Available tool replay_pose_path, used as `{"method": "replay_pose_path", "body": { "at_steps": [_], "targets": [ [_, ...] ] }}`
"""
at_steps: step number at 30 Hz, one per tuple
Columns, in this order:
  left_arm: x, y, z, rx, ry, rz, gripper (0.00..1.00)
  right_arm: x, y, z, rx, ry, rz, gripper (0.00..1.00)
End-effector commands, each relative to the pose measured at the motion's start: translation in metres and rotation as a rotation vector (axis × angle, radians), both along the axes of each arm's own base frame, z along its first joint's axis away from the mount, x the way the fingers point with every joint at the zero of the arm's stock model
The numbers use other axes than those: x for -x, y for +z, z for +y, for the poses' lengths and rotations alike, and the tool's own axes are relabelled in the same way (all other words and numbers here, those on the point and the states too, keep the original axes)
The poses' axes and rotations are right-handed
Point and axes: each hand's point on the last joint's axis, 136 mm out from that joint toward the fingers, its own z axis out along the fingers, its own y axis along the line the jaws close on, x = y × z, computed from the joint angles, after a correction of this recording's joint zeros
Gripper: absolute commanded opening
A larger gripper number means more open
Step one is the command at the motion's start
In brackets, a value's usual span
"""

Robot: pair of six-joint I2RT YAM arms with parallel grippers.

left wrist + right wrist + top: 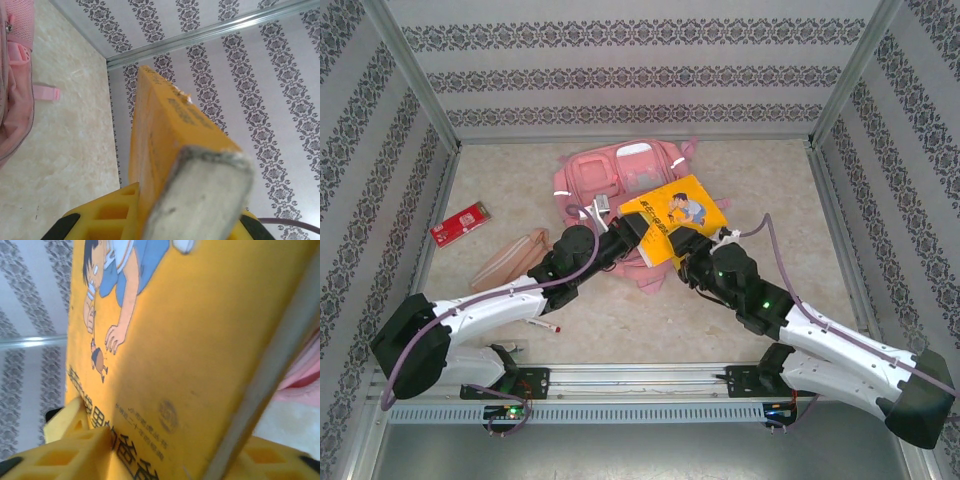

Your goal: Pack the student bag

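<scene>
Probably robot lab test booth: wallpapered panels (640,75), aluminium frame posts (412,70), mounting rail (640,378).

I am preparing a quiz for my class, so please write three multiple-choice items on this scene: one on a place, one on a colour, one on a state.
1. Where is the flat red card? A. on the table, left of the large pink fabric backpack B. on the backpack C. at the far right corner
2. What colour is the cover of the thin cartoon book? A. green B. yellow C. white
3. How is the left gripper? A. open, empty B. shut on a pen C. shut on the book
1 A: it lies apart, near the left wall. 2 B: the cover shows yellow. 3 C: it clamps the book's edge.
</scene>
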Motion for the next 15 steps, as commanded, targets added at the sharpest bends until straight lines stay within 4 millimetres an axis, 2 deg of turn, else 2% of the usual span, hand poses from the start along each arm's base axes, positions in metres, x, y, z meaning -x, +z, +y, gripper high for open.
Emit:
{"method": "replay_pose_path", "body": {
  "at_steps": [1, 6, 10, 13, 15],
  "targets": [
    [0.013, 0.046, -0.004, 0.151, -0.027, -0.056, 0.00, -0.011, 0.032, -0.020, -0.069, -0.127, -0.130, 0.40],
    [0.013, 0.018, 0.001, 0.182, -0.001, 0.051, 0.00, -0.012, 0.056, -0.027, -0.061, -0.149, -0.228, 0.32],
    [0.017, 0.001, -0.003, 0.113, -0.013, 0.122, 0.03, -0.013, 0.069, -0.020, -0.076, -0.124, -0.272, 0.34],
    [0.021, -0.001, -0.006, 0.128, -0.023, 0.134, 0.03, -0.016, 0.075, -0.011, -0.079, -0.104, -0.302, 0.36],
    [0.022, 0.001, -0.006, 0.162, -0.028, 0.137, 0.04, -0.018, 0.083, -0.006, -0.084, -0.097, -0.345, 0.29]
  ]
}}
